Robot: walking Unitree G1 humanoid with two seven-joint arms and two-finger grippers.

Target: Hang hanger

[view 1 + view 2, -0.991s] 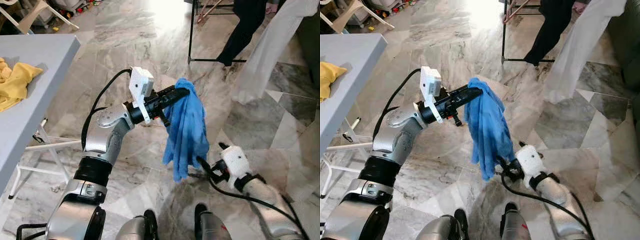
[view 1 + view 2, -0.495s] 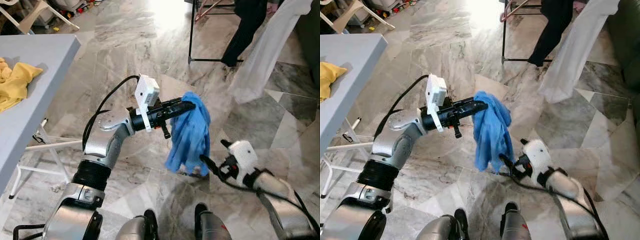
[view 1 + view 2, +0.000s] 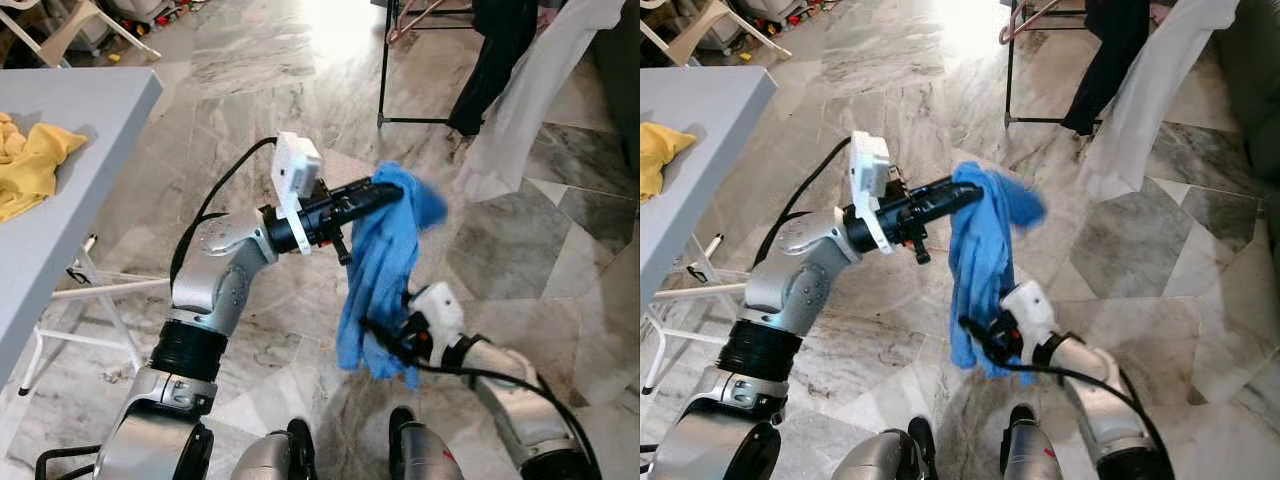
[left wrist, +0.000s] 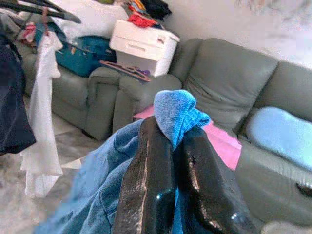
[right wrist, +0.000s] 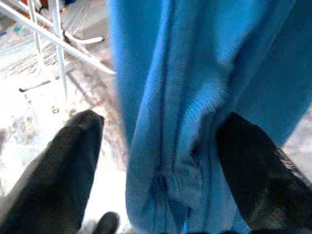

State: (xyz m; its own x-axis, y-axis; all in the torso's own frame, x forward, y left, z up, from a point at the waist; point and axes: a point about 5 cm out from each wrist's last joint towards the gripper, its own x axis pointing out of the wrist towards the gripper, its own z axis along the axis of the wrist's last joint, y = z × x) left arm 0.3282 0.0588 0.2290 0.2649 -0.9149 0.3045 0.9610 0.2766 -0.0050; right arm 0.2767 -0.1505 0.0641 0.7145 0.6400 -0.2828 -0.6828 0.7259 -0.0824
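Note:
A blue knitted garment (image 3: 385,260) hangs limp in mid-air over the marble floor. My left gripper (image 3: 392,190) is shut on its top fold, arm stretched forward at chest height; in the left wrist view a blue tuft (image 4: 176,114) sticks up between the black fingers (image 4: 151,175). My right gripper (image 3: 372,333) is low, at the garment's bottom end. In the right wrist view its fingers (image 5: 63,170) stand open, one on each side of the hanging cloth (image 5: 180,112).
A grey table (image 3: 90,110) at the left bears a yellow cloth (image 3: 30,165). Ahead stands a black clothes rack (image 3: 384,60) with a dark garment (image 3: 495,50) and a white one (image 3: 530,95). A grey-green sofa (image 4: 229,83) lies beyond.
My right gripper has moved in to the left, beside the garment's lower end, and now straddles it. The left gripper has lifted the cloth slightly, and a fold flipped to the right.

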